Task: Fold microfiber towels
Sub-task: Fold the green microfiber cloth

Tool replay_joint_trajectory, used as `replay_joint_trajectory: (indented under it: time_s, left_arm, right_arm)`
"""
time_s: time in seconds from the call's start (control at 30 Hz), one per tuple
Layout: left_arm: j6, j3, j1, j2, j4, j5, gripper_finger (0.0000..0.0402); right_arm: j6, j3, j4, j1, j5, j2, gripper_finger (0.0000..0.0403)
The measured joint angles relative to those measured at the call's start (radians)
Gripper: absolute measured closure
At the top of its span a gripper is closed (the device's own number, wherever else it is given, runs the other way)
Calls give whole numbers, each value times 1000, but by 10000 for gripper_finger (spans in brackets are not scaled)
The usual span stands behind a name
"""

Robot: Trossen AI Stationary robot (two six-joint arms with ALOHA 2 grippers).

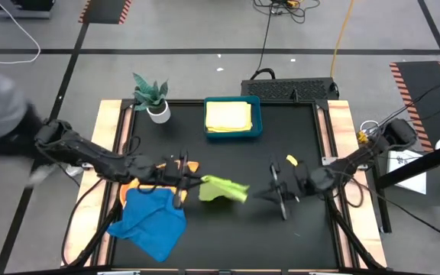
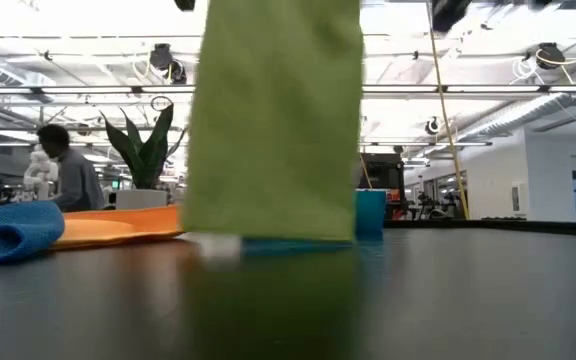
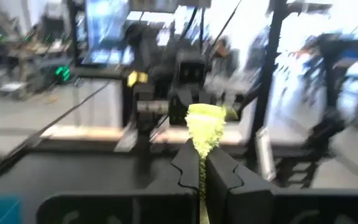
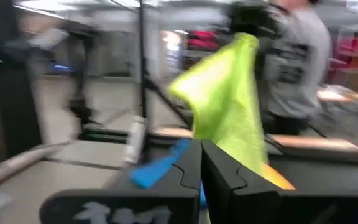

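We are seeing the lime green towel [image 1: 222,189] hanging above the surface [image 1: 296,137] — the left gripper [image 1: 183,183] is clamping one corner (jaws pinched on the cloth). The right gripper [image 1: 279,191] is sitting well apart from it — jaws together, gripping nothing, while the blue towel [image 1: 150,220] is lying near the left arm.

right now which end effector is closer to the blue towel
Left. The left end effector hangs just above the blue towel's upper right edge, gripping the lime green towel. The right end effector is across the table, beyond the green towel.
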Motion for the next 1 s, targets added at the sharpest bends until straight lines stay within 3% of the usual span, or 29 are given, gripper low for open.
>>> replay_joint_trajectory:
  time_s: [0.27,0.47,0.67,1.0]
  left_arm:
    - [29,15,-144,3,68,-65,399]
    - [81,98,-174,3,-96,-202,399]
    - [82,163,-122,8,-253,-318,399]
    - [-36,168,68,9,-480,-354,400]
  right_arm:
    - [-77,106,-1,140,53,62,401]
    - [-46,109,-10,130,113,148,389]
    - [38,109,1,33,114,292,312]
    - [-38,109,141,-157,236,452,167]
